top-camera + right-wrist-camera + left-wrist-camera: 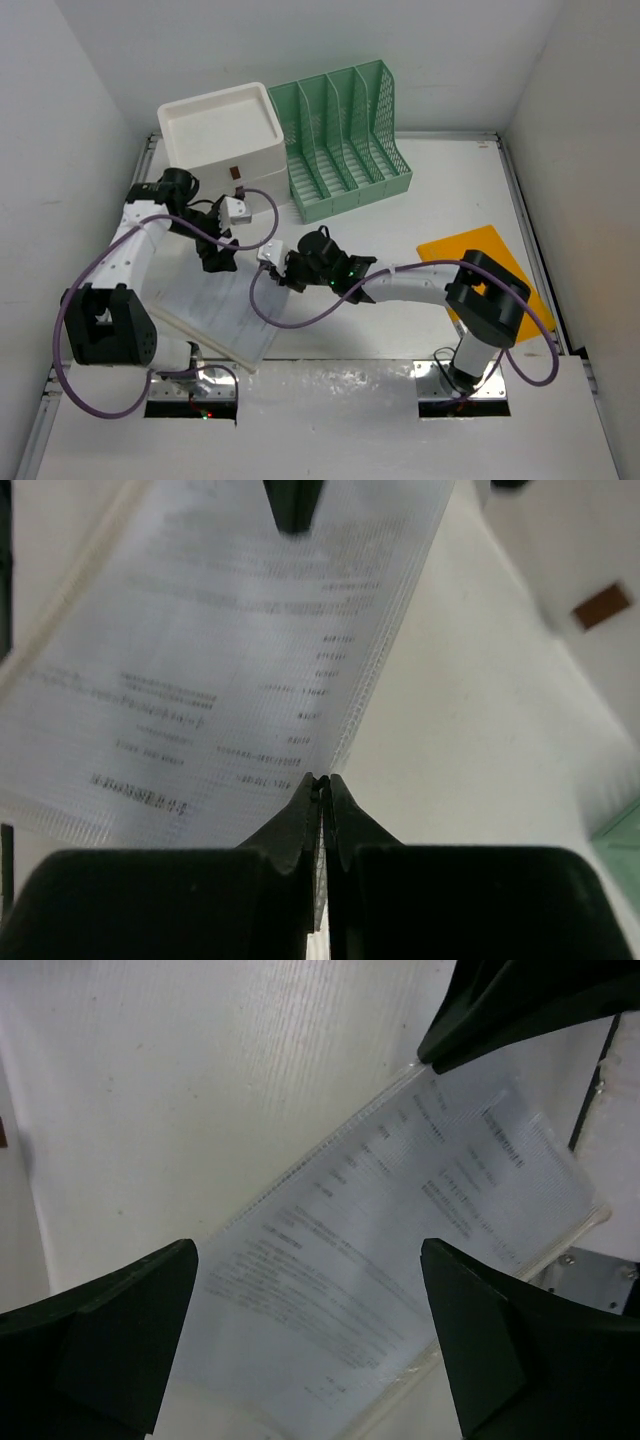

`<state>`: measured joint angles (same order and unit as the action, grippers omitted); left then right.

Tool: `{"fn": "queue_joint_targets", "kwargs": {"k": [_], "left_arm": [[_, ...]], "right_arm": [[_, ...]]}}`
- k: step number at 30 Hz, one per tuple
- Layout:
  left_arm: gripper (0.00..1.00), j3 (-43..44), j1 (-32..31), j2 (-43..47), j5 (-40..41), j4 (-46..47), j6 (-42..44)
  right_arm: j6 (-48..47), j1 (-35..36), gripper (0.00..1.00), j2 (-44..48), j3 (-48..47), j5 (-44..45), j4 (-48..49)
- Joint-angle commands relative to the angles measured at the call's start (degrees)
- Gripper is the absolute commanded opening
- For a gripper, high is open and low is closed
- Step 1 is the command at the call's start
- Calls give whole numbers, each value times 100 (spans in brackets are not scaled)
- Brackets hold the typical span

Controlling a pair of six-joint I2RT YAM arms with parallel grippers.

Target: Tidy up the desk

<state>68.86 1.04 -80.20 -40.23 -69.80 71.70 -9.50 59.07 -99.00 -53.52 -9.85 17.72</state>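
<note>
The right claw (322, 780) clamps the document sleeve (200, 630) by its edge; the left claw (308, 1260) hangs wide open above it, long axis diagonal on the table (450, 180)

Counts taken from the top view:
- 1 desk (450, 180)
- 1 white drawer box (225, 130)
- 1 green file rack (345, 140), with 4 slots counted in it
- 1 orange folder (470, 248)
- 1 clear document sleeve (215, 310), with 1 printed sheet seen inside

2 arms were recorded: 1 left arm (130, 250) and 1 right arm (420, 283).

2 grippers were recorded: 1 left gripper (308, 1290) and 1 right gripper (322, 785), with 2 fingers each.

2 purple cables (300, 322) were noted, 1 per arm.
</note>
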Motion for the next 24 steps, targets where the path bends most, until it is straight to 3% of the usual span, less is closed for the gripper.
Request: {"fn": "queue_joint_targets", "kwargs": {"k": [1, 8, 20, 21, 24], "left_arm": [[94, -179, -147, 216, -327, 458, 1002], [97, -1092, -798, 163, -240, 896, 2101], [97, -1551, -1088, -584, -143, 2084, 2076], [96, -1542, -1106, -619, -143, 2111, 2050], [82, -1516, -1115, -751, -100, 2024, 2058]], "right_arm": [[-641, 52, 0, 355, 8, -526, 523], [-685, 52, 0, 618, 262, -659, 724], [-562, 52, 0, 373, 210, -799, 900], [-553, 61, 0, 381, 227, -800, 935], [-501, 52, 0, 390, 298, -782, 1023]]}}
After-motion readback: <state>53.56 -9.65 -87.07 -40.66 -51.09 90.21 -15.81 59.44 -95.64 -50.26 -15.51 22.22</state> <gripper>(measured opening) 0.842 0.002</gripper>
